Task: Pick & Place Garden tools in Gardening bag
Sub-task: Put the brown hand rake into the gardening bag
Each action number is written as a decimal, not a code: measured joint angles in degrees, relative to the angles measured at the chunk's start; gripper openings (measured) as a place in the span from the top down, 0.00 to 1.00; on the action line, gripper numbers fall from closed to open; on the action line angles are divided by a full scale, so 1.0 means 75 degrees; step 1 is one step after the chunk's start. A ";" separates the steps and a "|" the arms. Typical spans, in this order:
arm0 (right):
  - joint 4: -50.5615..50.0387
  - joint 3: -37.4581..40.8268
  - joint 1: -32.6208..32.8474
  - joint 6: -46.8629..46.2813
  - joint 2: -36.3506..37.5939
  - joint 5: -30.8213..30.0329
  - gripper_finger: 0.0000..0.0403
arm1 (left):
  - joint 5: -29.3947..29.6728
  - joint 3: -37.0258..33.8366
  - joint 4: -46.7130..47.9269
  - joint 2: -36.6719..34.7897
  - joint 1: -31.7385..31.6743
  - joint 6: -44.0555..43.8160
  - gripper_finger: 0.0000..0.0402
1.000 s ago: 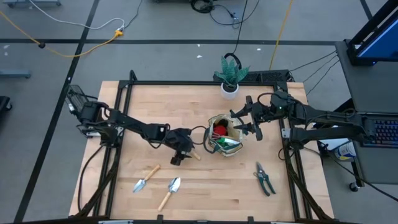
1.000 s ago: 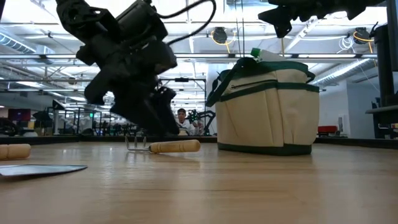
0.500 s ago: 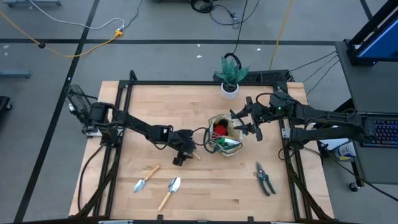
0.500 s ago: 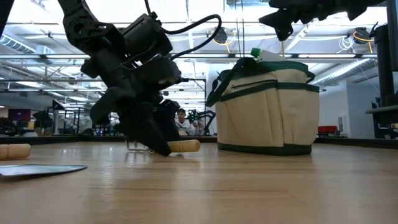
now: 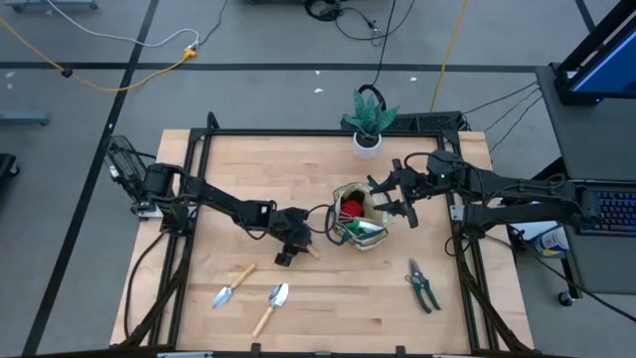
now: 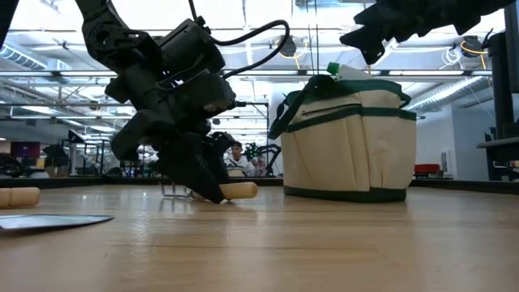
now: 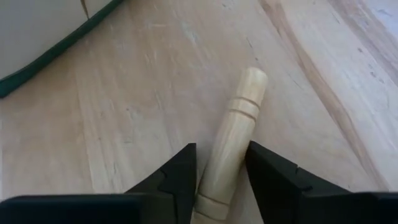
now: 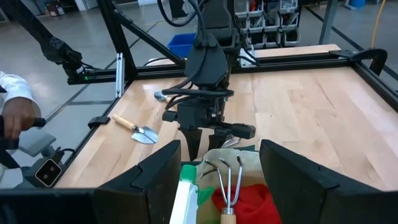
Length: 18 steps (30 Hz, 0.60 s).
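At the centre of the high view, the left gripper (image 5: 289,248) was lowered onto the hand rake (image 6: 217,191), which lay on the table (image 5: 328,298) just left of the gardening bag (image 5: 360,221). In the left wrist view the two dark fingers (image 7: 180,177) were set either side of the rake's wooden handle (image 7: 233,140), close against it — whether they were already pressed tight could not be told. The grasp was judged best finished by squeezing squarely across the round handle and lifting straight up, so that the tines would not drag on the wood or swing into the bag's side.

The right gripper (image 5: 397,198) was held spread at the bag's right edge, above the rim, with a red-and-black piece (image 5: 350,209) and another small rake (image 8: 228,177) already seen inside. Room would need to be left for the incoming tool.

Two trowels (image 5: 251,295) at lower left and the pruning shears (image 5: 423,284) at lower right were not yet collected — a potted plant (image 5: 369,120) stood at the top edge.
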<state>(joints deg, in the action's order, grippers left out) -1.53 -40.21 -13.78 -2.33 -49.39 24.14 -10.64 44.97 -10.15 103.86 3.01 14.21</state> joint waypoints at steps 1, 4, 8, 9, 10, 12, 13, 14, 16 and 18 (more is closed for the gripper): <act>0.0001 0.0000 0.0000 0.0000 -0.0001 0.0000 0.47 | -0.0010 0.0001 0.0030 0.0014 0.0000 -0.0004 0.66; 0.0000 0.0000 0.0000 0.0000 -0.0001 0.0001 0.47 | -0.0017 0.0003 0.0063 0.0034 -0.0003 -0.0123 0.67; 0.0002 0.0000 0.0000 0.0000 -0.0003 0.0000 0.47 | -0.0018 0.0003 0.0142 0.0039 -0.0003 -0.0107 0.67; 0.0002 0.0000 0.0000 0.0000 0.0000 0.0000 0.47 | -0.0018 0.0003 0.0141 0.0041 -0.0003 -0.0107 0.67; 0.0002 0.0000 0.0000 0.0000 -0.0003 0.0000 0.47 | -0.0018 0.0003 0.0135 0.0042 -0.0003 -0.0109 0.67; 0.0002 0.0000 0.0000 0.0000 -0.0002 0.0000 0.47 | -0.0019 0.0000 0.0117 0.0043 -0.0003 -0.0122 0.67; 0.0001 0.0000 0.0000 0.0000 0.0000 0.0000 0.47 | -0.0020 0.0000 0.0131 0.0045 -0.0003 -0.0122 0.67; 0.0002 0.0000 0.0001 0.0000 -0.0001 0.0001 0.47 | -0.0020 0.0000 0.0165 0.0045 -0.0003 -0.0135 0.67; 0.0002 0.0003 0.0000 0.0000 -0.0003 0.0000 0.47 | -0.0020 0.0000 0.0234 0.0042 -0.0003 -0.0195 0.67; 0.0002 0.0003 0.0000 0.0000 -0.0003 0.0000 0.47 | -0.0020 0.0000 0.0247 0.0044 -0.0003 -0.0232 0.67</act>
<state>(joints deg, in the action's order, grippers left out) -1.52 -40.18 -13.78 -2.33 -49.41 24.14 -10.79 44.97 -8.30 104.19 2.98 12.47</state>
